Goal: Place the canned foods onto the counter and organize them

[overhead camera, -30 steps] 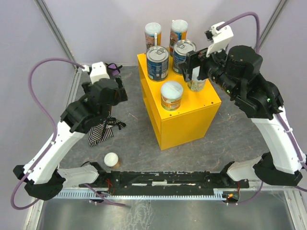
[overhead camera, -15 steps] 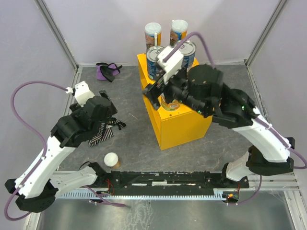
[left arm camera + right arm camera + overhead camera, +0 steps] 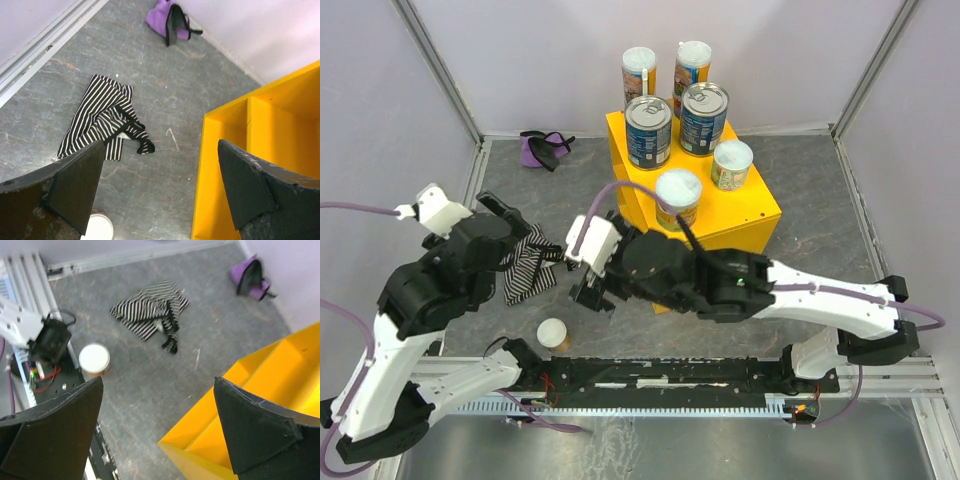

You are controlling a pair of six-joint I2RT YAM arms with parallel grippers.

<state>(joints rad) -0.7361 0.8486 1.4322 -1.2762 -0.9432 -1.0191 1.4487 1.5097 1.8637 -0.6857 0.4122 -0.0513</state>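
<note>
Cans [image 3: 649, 130] grouped atop counter [image 3: 748, 216]; lone tub [image 3: 552, 332] on table [image 3: 800, 180]; left hand [image 3: 161, 150], right hand [image 3: 158, 385] wide, empty.

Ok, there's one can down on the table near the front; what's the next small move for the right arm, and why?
Probably ease the right gripper down toward the white-lidded can standing on the table. It looks like the only can away from the counter. The jaws are open and empty, and the right wrist view shows the can off to one side, not yet between them.

Smooth painted counter [image 3: 750, 210] — soft striped cloth [image 3: 97, 117]
</note>
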